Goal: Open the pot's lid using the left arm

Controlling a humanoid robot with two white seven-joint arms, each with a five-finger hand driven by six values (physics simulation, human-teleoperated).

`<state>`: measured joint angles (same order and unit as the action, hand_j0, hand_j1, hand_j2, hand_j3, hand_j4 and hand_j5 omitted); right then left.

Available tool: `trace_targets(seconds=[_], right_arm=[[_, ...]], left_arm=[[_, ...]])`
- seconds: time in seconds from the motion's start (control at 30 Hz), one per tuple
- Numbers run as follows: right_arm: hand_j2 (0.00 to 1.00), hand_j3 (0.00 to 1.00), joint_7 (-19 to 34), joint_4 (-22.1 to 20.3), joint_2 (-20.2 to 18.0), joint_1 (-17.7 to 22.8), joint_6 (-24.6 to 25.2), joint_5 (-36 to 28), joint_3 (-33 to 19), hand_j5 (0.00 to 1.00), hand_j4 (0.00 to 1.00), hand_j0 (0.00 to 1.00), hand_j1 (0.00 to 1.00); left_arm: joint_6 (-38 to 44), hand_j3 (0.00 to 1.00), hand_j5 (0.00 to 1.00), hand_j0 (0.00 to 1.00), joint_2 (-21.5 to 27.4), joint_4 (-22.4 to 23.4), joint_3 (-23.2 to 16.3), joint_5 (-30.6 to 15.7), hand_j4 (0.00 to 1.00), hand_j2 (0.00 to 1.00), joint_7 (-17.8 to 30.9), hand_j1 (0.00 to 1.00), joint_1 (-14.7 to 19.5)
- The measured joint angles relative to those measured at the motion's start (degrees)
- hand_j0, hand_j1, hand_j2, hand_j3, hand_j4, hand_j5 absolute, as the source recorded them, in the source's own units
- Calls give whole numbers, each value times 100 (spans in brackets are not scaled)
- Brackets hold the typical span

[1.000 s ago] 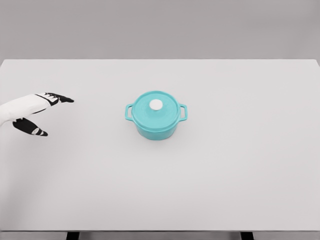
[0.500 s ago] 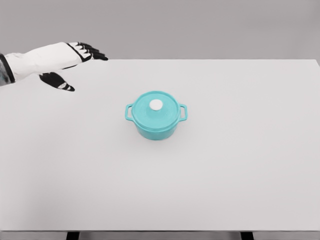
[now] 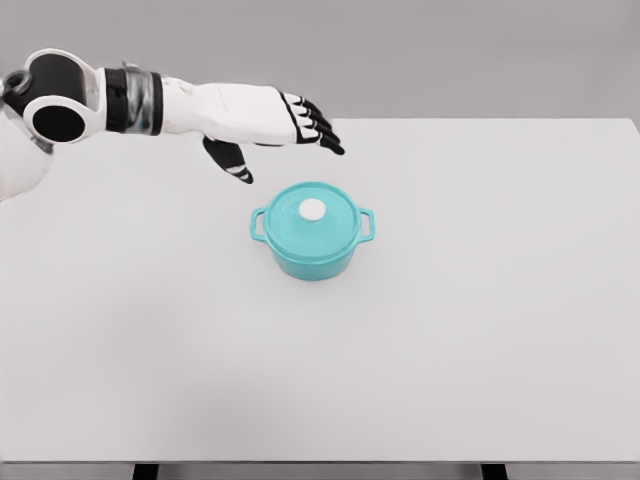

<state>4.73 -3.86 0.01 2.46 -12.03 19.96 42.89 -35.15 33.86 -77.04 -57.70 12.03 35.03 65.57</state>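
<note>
Overhead, left hand [image 3: 268, 122] spread; round glossy teal pot [image 3: 312, 243], white-knobbed lid [image 3: 312, 216].

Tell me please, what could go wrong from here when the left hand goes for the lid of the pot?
1. The knob is small and round, and the left hand is open and off to one side of it, so the fingers may close beside it or slip off.
2. The lid sits flush on the pot, which stands free on the table. A sideways push could slide the whole pot.
3. A weak pinch could drop the lid.
</note>
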Motion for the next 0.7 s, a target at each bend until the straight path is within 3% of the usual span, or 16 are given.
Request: trace_targets(seconds=[0.27, 0.5, 0.63, 0.7], right_arm=[[100, 100, 0, 0, 0, 0, 0, 0, 0, 100, 100, 100, 100], [100, 100, 0, 0, 0, 0, 0, 0, 0, 100, 100, 100, 100], [100, 100, 0, 0, 0, 0, 1, 0, 0, 100, 100, 100, 100], [100, 100, 0, 0, 0, 0, 1, 0, 0, 100, 100, 100, 100]], left_arm=[[-3, 100, 100, 100, -206, 162, -222, 367, 100, 100, 1, 100, -202], [0, 98, 98, 98, -506, 172, -336, 614, 98, 98, 0, 98, -167], [0, 85, 85, 85, -558, 166, -358, 684, 85, 85, 0, 85, -167], [0, 84, 84, 84, -570, 164, -378, 740, 84, 84, 0, 84, -193]])
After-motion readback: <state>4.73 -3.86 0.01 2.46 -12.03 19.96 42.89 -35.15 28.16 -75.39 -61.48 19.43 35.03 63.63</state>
